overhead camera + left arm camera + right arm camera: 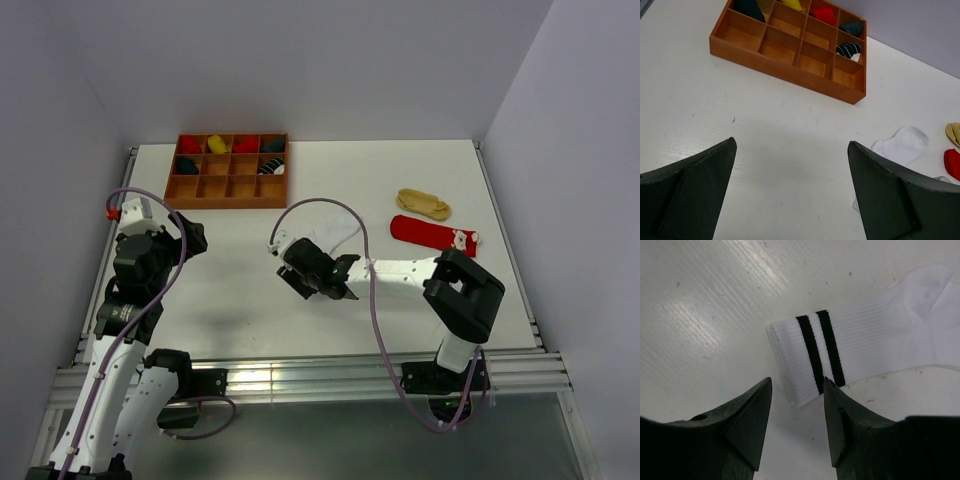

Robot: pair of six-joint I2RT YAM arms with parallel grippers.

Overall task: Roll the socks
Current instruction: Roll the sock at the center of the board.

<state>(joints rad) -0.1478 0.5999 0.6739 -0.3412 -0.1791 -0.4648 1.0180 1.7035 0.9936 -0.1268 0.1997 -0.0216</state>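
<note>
A robot test cell, most likely in a lab.

A left arm (140, 270) and a right arm (400, 272), white and black, are bolted to an aluminium rail frame (320, 375) at the edge of a white table (240, 280). Plain pale walls (300, 60) box it in on three sides. Cables (372, 330) loop loose. A wooden compartment tray (225, 203) and socks (430, 233) are the only objects on the table.

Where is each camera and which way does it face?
Top external: above and behind, looking down on the table; left arm and right arm show.
Left wrist: on the left arm, facing the tray; open left pincer shows.
Right wrist: on the right arm, over the white sock; right pincer shows.
All three show the white sock.
</note>
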